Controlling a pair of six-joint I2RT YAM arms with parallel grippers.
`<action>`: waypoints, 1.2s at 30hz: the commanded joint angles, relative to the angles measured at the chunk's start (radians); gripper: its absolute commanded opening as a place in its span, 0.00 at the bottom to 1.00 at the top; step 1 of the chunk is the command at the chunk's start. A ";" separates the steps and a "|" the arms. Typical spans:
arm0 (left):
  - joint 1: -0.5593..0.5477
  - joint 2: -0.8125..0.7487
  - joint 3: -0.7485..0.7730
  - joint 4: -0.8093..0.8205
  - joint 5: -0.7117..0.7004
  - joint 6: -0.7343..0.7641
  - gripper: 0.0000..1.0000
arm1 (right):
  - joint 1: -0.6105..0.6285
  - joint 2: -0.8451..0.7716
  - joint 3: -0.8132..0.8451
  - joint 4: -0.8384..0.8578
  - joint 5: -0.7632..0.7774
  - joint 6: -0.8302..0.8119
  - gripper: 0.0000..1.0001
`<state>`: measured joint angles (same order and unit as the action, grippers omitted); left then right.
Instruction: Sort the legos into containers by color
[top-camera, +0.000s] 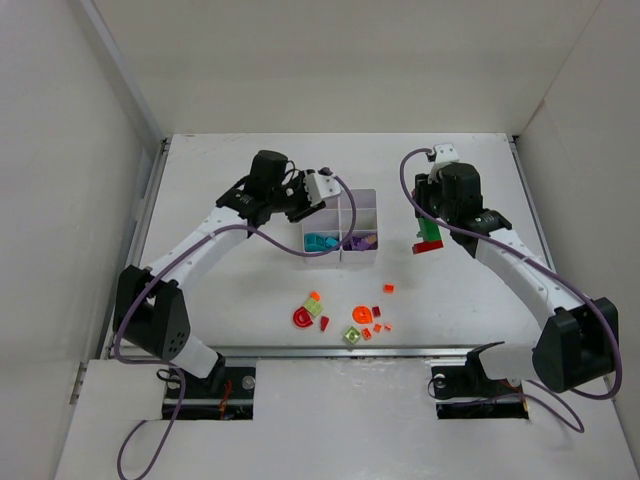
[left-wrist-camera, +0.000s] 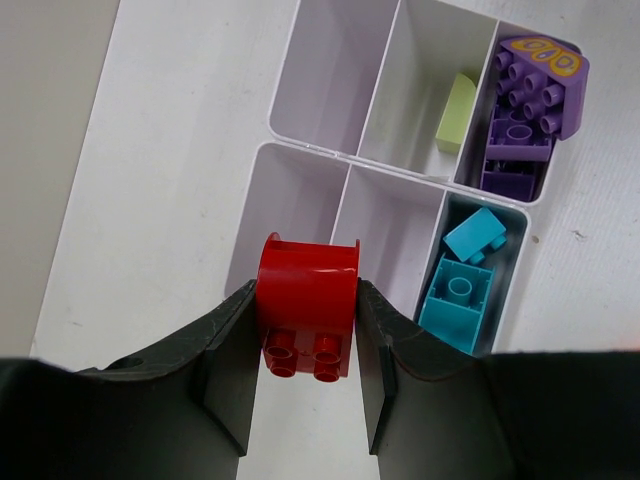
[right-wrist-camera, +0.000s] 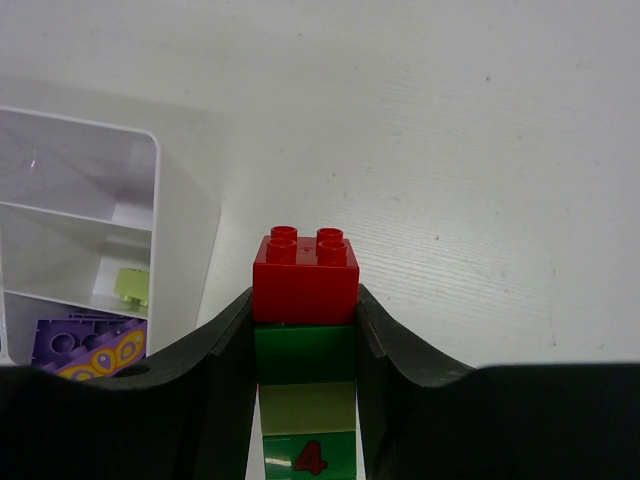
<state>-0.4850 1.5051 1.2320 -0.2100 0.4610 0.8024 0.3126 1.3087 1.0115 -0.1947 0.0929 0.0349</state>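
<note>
Left wrist view had the left gripper (left-wrist-camera: 305, 335) clamped on a red rounded brick (left-wrist-camera: 308, 280), studs toward the camera. The white containers (left-wrist-camera: 340, 165) lay straight ahead, an empty compartment (left-wrist-camera: 285, 205) just beyond the brick (none held red so far). Well apart to the containers' right, the right gripper (right-wrist-camera: 305, 310) pinched a stack of bricks (right-wrist-camera: 305, 275), red above greens. The left arm was nearer.

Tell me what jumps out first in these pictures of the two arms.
The left gripper holds a red brick over the white organiser. The right gripper, to the organiser's right, clamps a stack of red, green and lime bricks. Loose bricks lie on the table on the organiser's near side.
</note>
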 joint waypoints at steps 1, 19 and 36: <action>-0.004 0.009 -0.009 0.047 0.007 0.069 0.00 | -0.004 -0.014 0.010 0.021 -0.010 0.011 0.00; -0.004 0.099 0.023 -0.026 0.064 0.253 0.00 | -0.004 -0.005 0.010 0.021 -0.019 0.011 0.00; -0.004 0.127 0.043 -0.078 0.082 0.308 0.28 | -0.004 0.034 0.038 0.021 -0.038 0.011 0.00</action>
<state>-0.4881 1.6238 1.2396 -0.2478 0.5182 1.0969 0.3126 1.3376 1.0119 -0.1970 0.0700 0.0349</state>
